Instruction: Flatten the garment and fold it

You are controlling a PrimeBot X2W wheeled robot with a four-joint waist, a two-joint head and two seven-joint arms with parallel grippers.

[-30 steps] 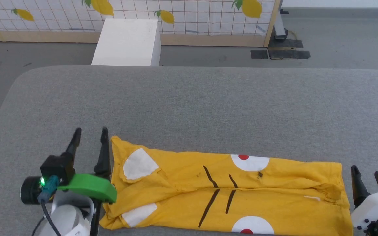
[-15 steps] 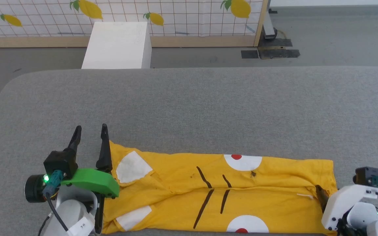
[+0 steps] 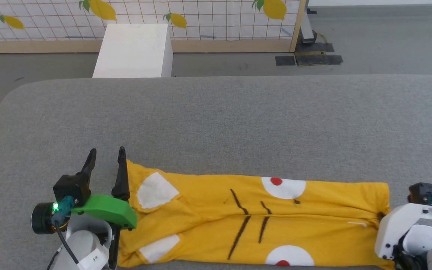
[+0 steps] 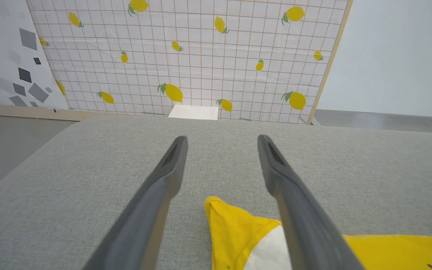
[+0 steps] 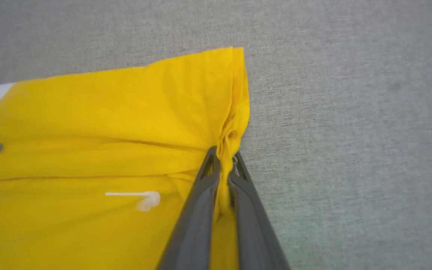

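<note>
My right gripper point(image 5: 223, 154) is pinched narrow on a bunched fold at the shirt's point(image 3: 208, 202) right edge, with yellow cloth squeezed up between the two fingers. My left gripper point(image 3: 107, 152) stands wide and holds nothing. It sits at the shirt's left end, where the corner of the cloth lies under its fingers; they do not touch it. The shirt lies in a long, creased band along the near edge of the grey table point(image 3: 219, 120), stretched from one gripper to the other, print side up. Beyond the table stand a white box point(image 3: 133, 48) and a lemon-print screen point(image 3: 208, 15).
</note>
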